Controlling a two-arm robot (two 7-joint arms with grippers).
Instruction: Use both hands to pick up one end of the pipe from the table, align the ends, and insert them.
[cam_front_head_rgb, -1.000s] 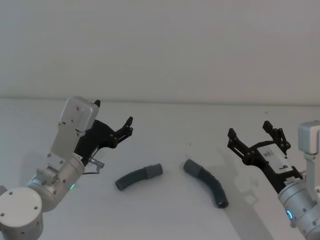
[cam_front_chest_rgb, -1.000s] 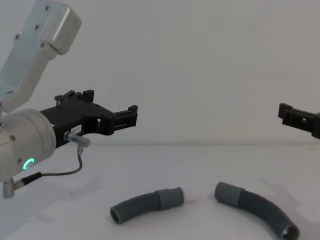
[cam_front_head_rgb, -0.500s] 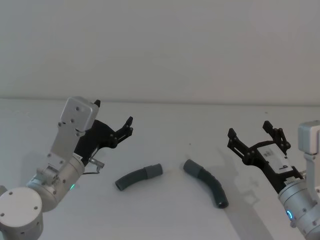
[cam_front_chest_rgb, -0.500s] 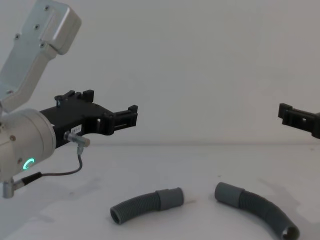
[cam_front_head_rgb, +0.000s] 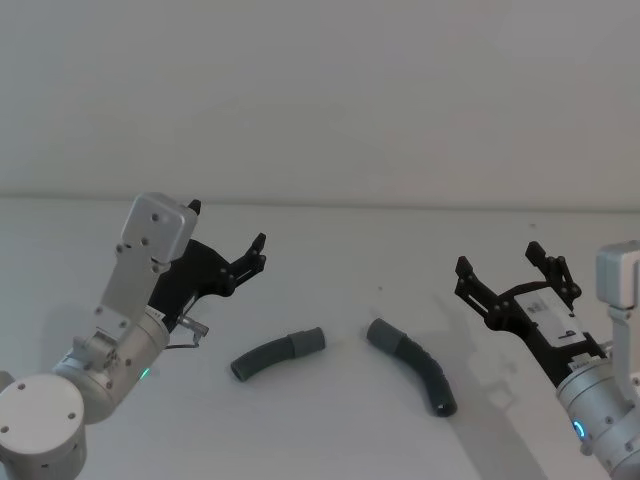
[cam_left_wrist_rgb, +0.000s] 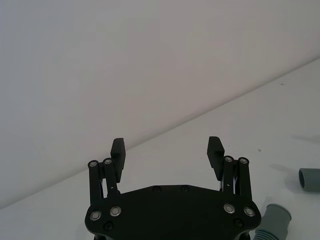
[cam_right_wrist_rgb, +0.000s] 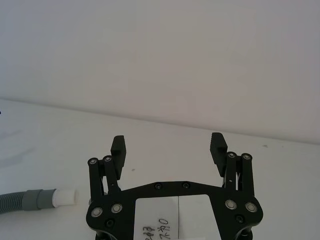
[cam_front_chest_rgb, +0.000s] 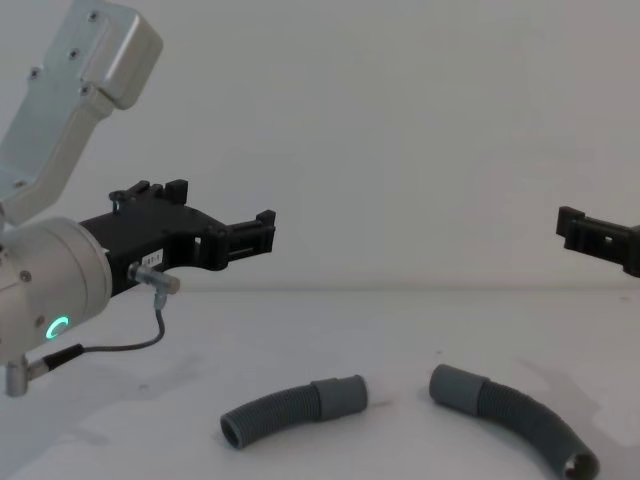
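Black plastic left gripper (cam_front_head_rgb: 228, 224) and right gripper (cam_front_head_rgb: 497, 256), fingers spread wide, hover either side of the two curved dark-grey corrugated hose pieces (cam_front_head_rgb: 278, 353) lying with smooth grey cuffs (cam_front_head_rgb: 308, 340) facing, apart, on the matte white table (cam_front_head_rgb: 330, 270); each should grasp squarely behind its cuff.

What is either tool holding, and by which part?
Nothing. Left tool and right tool are open above the table; left pipe piece and right pipe piece lie free.
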